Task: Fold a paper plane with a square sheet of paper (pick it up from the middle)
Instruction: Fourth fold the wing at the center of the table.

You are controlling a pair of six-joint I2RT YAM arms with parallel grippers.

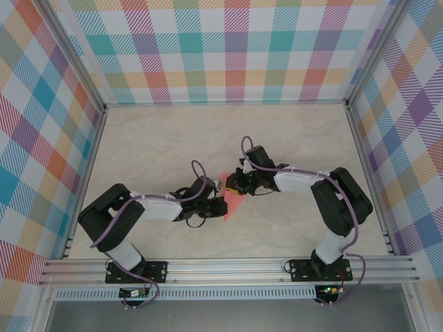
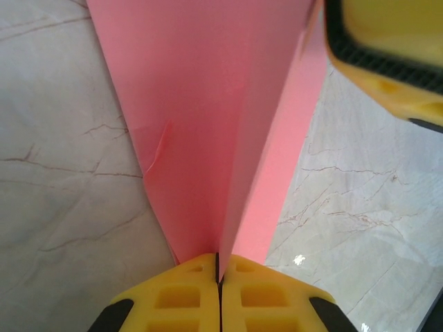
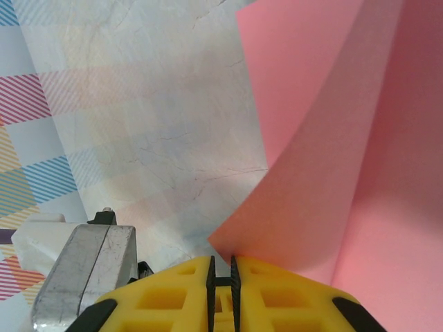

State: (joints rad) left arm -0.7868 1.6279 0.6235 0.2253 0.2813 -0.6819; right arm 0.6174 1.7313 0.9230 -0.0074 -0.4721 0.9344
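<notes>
**A:** Where's the paper [image 1: 234, 202]?

**B:** In the middle of the table [image 1: 159, 145], between the two grippers, whose tips come close together there. It's creased, not flat. In the left wrist view it fans out from a narrow end as two long pink panels with a sharp fold line between them. The left panel has a small wrinkle at its edge.

**A:** Who has hold of it?

**B:** The left gripper [image 2: 219, 261]. Its yellow fingers [image 2: 180, 297] are pressed together with no gap, and the paper's narrow end is pinched in the seam.

**A:** And the right gripper [image 3: 222, 264]?

**B:** Nearly closed, with a thin slit showing between the pads. A curled corner of the paper comes down to its fingertips and runs behind the finger on the right of that view. Whether the paper is actually in the slit, I can't tell.

**A:** How close are the two grippers?

**B:** Near. In the left wrist view, one yellow finger of the right gripper sits at the top right, just beside the paper's far edge.

**A:** Is the paper off the table?

**B:** Can't tell. The marbled surface shows on either side of it, and checked walls [image 1: 228, 48] stand around the table.
</notes>
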